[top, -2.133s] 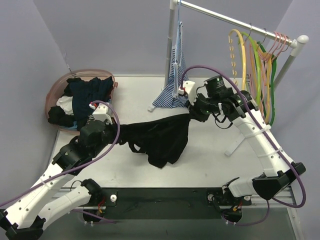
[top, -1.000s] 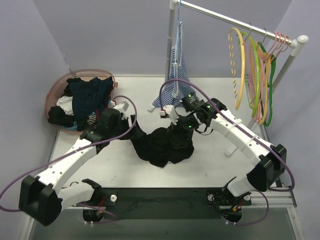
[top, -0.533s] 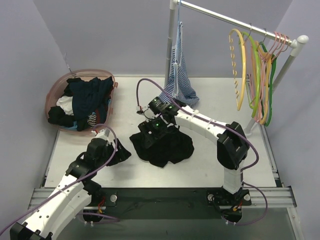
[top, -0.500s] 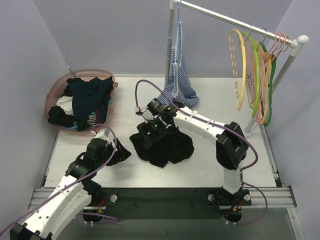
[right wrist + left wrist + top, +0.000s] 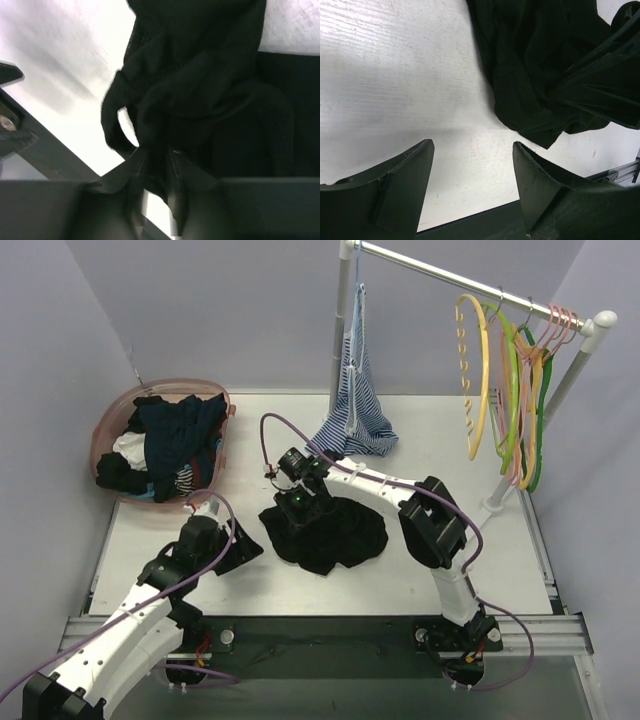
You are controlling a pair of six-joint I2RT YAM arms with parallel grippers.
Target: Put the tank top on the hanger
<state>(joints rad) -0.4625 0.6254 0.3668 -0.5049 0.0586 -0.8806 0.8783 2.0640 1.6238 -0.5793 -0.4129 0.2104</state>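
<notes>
The black tank top [image 5: 335, 535] lies bunched in a heap on the table's middle. My right gripper [image 5: 295, 506] is down on the heap's upper left edge. In the right wrist view that gripper [image 5: 157, 152] is shut on a fold of the tank top [image 5: 200, 75]. My left gripper [image 5: 236, 550] hovers low over the table just left of the heap, open and holding nothing. In the left wrist view it [image 5: 472, 145] shows bare table between its fingers, and the tank top [image 5: 535, 75] lies ahead to the right. The yellow hanger [image 5: 478, 380] hangs on the rail [image 5: 440, 273] at the back right.
A pink basket [image 5: 108, 423] of dark mixed clothes stands at the back left. A blue-and-white striped garment [image 5: 355, 410] hangs from the rail's left post. Green and orange-pink hangers [image 5: 525, 400] hang right of the yellow one. The rack's foot [image 5: 492, 505] stands on the table's right side.
The tank top, earlier stretched between both grippers, now lies heaped. My left gripper let go and moved down. My right gripper moved left over the heap and closed on a fold.
</notes>
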